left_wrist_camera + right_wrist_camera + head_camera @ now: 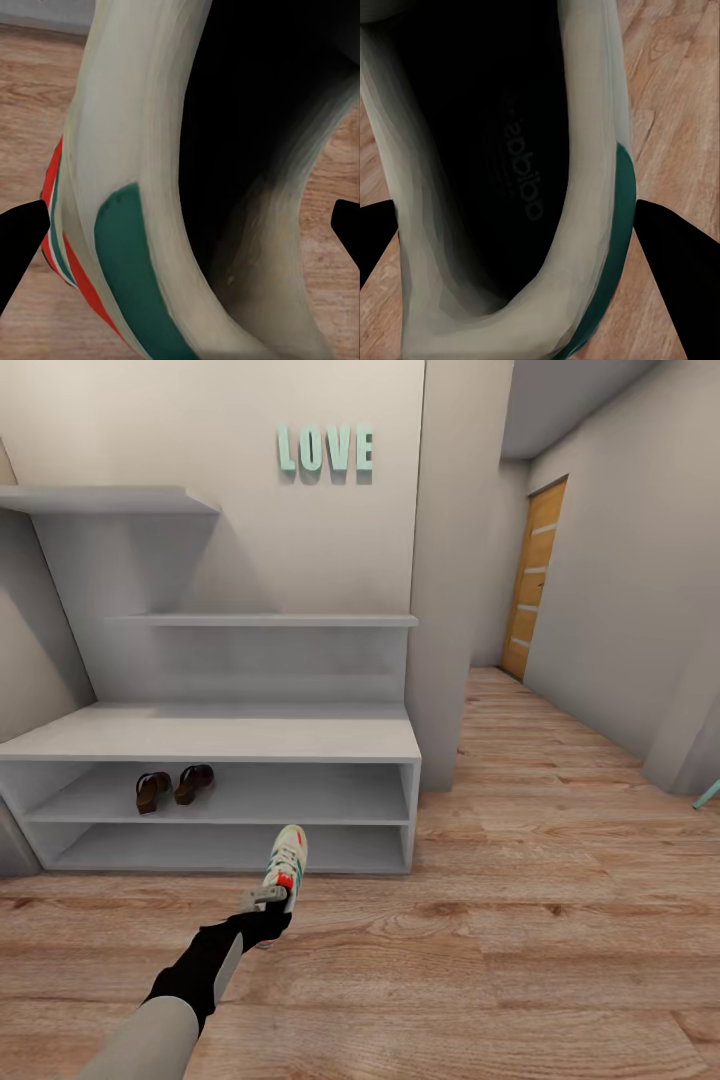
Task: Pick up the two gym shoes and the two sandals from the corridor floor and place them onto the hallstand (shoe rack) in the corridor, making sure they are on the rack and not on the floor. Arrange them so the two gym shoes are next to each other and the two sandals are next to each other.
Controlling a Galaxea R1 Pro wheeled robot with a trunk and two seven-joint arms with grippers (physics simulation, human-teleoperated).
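Head view: left arm reaches fwd, left gripper [268, 905] clenched on the heel end of a white lace-up gym shoe w/ green stripes and red-orange tab [285, 865]. Shoe is held clear of the light brown wood-plank corridor floor [520, 920], toe pointing toward the wide pale-grey hallstand [230, 738], in front of its lower open shelf.

Pair of dark brown leather sandals w/ tan insoles [173, 787] sits side by side on the middle shelf of the hallstand, left part, toes inward. Mint "LOVE" letters [326, 449] on back panel above two upper shelves. Orange-brown door [533, 580] at far end of corridor, right.

Left wrist view: shoe collar and dark opening very close, green stripe and red trim visible; black fingertips [21, 244] flank it on either side, wood floor behind.

Right wrist view: second white gym shoe w/ green side panel [585, 187] seen from above the opening, insole print readable; right gripper [521, 255] has black fingers at both sides of the shoe. Contact itself is hidden, so cannot tell if grasping or loose. Wood floor behind it.
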